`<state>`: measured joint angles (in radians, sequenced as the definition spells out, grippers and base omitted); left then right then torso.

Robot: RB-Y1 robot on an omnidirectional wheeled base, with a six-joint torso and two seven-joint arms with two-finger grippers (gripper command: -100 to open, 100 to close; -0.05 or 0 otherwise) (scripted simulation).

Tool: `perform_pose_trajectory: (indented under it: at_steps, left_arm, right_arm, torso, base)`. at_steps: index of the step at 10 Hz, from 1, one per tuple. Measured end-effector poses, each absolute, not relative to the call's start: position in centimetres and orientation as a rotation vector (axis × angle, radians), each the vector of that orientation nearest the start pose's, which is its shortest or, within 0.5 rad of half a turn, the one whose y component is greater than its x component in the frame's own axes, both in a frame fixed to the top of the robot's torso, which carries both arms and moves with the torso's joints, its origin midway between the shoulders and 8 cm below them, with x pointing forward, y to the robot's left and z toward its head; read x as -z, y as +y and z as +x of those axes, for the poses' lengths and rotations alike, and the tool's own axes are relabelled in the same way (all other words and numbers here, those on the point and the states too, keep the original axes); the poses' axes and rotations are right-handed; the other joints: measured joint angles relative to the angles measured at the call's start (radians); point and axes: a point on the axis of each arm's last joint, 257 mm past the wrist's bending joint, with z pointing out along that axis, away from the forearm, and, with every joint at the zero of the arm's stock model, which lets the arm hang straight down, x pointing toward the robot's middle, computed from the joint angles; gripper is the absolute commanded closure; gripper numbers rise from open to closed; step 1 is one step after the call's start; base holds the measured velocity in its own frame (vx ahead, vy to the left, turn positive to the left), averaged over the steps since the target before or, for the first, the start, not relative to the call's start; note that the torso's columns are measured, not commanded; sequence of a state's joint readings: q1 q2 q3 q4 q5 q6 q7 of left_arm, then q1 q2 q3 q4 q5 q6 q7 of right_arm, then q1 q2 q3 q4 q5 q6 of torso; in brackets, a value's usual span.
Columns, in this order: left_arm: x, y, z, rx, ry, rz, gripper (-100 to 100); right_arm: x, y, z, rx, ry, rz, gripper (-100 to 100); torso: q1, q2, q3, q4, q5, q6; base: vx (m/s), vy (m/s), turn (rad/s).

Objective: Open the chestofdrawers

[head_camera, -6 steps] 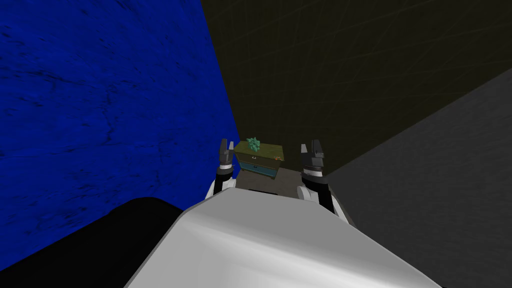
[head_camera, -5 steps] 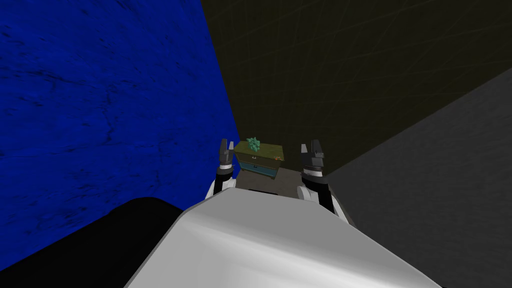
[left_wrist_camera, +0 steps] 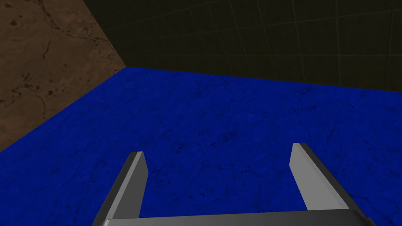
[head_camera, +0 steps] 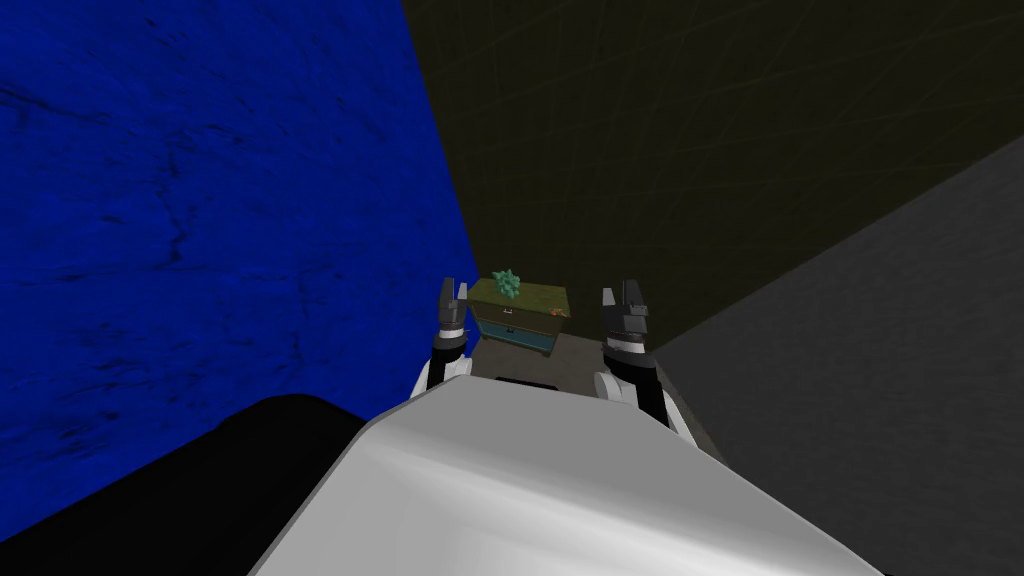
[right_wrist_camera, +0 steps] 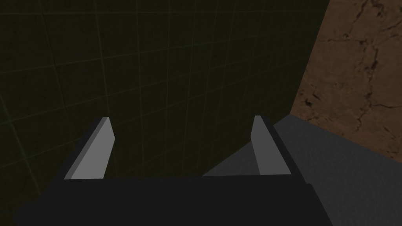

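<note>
A small chest of drawers [head_camera: 518, 320] stands ahead of me in the corner where the blue wall meets the dark tiled wall. It has an olive-green top and a dark brown upper drawer front with a small pale handle and a teal lower one with a dark handle. A green leafy thing [head_camera: 506, 286] sits on its top. My left gripper [head_camera: 451, 296] is raised to the chest's left, open, fingers [left_wrist_camera: 133, 180] apart with nothing between them. My right gripper [head_camera: 622, 298] is raised to the chest's right, also open and empty, fingers [right_wrist_camera: 262, 145] spread. Both hang well short of the chest.
A blue wall [head_camera: 200, 230] runs along my left, a dark tiled wall [head_camera: 700, 130] stands behind the chest, and a grey wall [head_camera: 880, 370] closes the right. A strip of grey-brown floor [head_camera: 570, 360] lies between me and the chest. A black area [head_camera: 150, 500] sits at lower left.
The whole head view has shifted very slightly; the chest sits a touch higher. Both arms hold the same pose.
</note>
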<state>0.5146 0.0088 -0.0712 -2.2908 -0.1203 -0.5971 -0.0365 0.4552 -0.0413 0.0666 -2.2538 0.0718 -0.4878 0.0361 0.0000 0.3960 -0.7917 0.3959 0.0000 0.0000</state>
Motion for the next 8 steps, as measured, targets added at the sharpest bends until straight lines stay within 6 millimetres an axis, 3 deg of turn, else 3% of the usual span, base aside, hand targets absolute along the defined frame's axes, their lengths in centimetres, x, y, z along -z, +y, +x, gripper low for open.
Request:
perform_pose_trajectory:
  at_steps: [3, 4, 5, 8]
  left_arm:
    - [-4.0, 23.7, 32.8, 1.285, 0.633, -0.492, 0]
    - [-4.0, 23.7, 32.8, 1.285, 0.633, -0.492, -100]
    - [-3.5, 23.4, 33.1, 1.286, 0.659, -0.479, -100]
    - [-1.5, 22.8, 33.9, 1.282, 0.728, -0.448, -100]
  right_arm:
    - [-2.3, -24.0, 35.8, -1.307, 0.698, 0.572, 0]
    - [-2.3, -24.0, 35.8, -1.307, 0.698, 0.572, 0]
    - [-2.3, -24.0, 35.8, -1.307, 0.699, 0.572, 0]
    - [-2.3, -24.0, 35.8, -1.306, 0.699, 0.572, 0]
  torso:
    - [0.000, 0.222, -0.443, 0.221, 0.000, 0.000]
    - [0.000, 0.295, -0.590, 0.295, 0.000, 0.000]
    - [0.000, 0.328, -0.660, 0.328, 0.000, 0.000]
    - [0.000, 0.341, -0.685, 0.341, 0.000, 0.000]
  base:
    - [0.000, 0.000, 0.000]
    - [0.021, -0.003, -0.003]
    - [0.031, -0.003, -0.004]
    - [0.043, 0.005, -0.004]
